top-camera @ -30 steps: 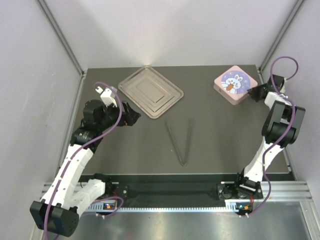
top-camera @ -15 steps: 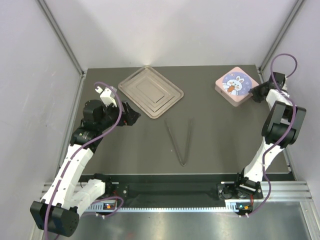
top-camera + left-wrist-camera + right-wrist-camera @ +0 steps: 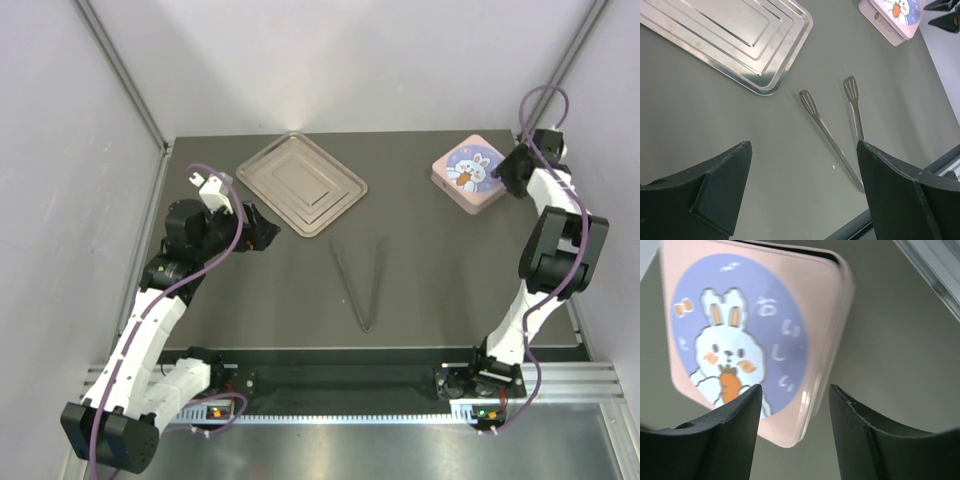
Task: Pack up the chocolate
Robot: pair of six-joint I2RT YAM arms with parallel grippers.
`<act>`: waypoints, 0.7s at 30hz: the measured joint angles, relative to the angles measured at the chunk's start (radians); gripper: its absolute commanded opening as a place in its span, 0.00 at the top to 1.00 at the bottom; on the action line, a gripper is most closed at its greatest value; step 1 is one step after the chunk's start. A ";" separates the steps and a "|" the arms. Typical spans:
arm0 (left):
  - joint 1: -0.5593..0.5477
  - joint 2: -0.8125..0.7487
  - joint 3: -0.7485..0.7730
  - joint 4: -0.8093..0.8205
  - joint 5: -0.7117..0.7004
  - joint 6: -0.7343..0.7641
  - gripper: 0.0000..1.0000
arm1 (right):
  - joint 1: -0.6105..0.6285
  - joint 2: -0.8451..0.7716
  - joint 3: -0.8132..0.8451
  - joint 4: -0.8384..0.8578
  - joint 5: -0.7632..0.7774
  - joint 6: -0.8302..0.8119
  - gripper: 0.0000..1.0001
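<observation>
Your left arm is folded, elbow raised, with the left gripper [image 3: 262, 230] over the dark table [image 3: 450, 270] just beside the near-left edge of the steel tray [image 3: 300, 185]. Your right arm reaches up to the far right corner, and the right gripper [image 3: 510, 178] is at the right edge of the pink box [image 3: 466, 172].

The top view does not show how either pair of jaws stands. The wrist views do. The left gripper [image 3: 804, 150] is spread wide and holds nothing. Beyond it are the tray [image 3: 730, 35], the metal tongs [image 3: 840, 130] lying flat with their arms apart, and a cut-off corner of the box [image 3: 890, 15].

The right gripper [image 3: 795, 390] is also parted and empty, low over one corner of the box [image 3: 750, 340]. You cannot tell whether it touches. The rabbit lid is blurred and sits ajar, but you cannot tell where the chocolate is. In the top view the tongs [image 3: 362, 285] lie mid-table.
</observation>
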 measured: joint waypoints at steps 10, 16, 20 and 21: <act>0.000 0.000 0.000 0.000 0.000 0.000 0.09 | 0.079 0.082 0.290 -0.028 -0.106 -0.246 0.49; 0.000 0.000 0.000 0.000 0.000 0.000 0.09 | 0.079 0.194 0.381 -0.055 -0.112 -0.326 0.49; 0.000 0.000 0.000 0.000 0.000 0.000 0.09 | 0.073 0.293 0.460 -0.096 -0.064 -0.357 0.50; 0.000 0.000 0.000 0.000 0.000 0.000 0.09 | 0.071 0.317 0.481 -0.101 -0.048 -0.365 0.50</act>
